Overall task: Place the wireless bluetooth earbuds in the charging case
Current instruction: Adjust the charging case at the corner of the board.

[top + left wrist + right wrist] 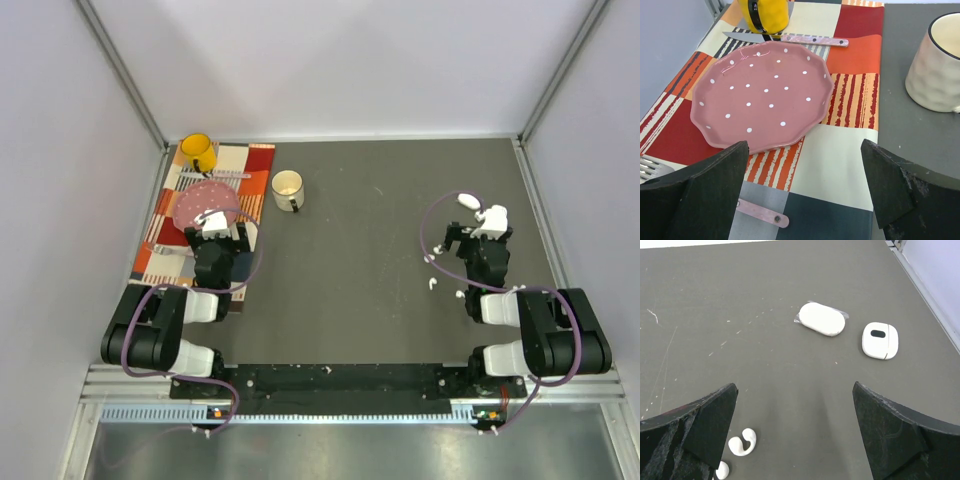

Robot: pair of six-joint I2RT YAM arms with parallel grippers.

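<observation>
While the right gripper (795, 390) hangs low over the dark table (765, 300), jaws wide apart and gripping nothing, two earbuds (742, 441) lie loose on the surface close by one finger; farther off rest an oval case (821, 319) and, just beside it, a squarer case (880, 340) with a dark slot, neither showing its inside; the left gripper (805, 150), likewise spread and holding nothing, hovers over a placemat (840, 165); a pink plate (762, 92) lies beyond its fingers.
</observation>
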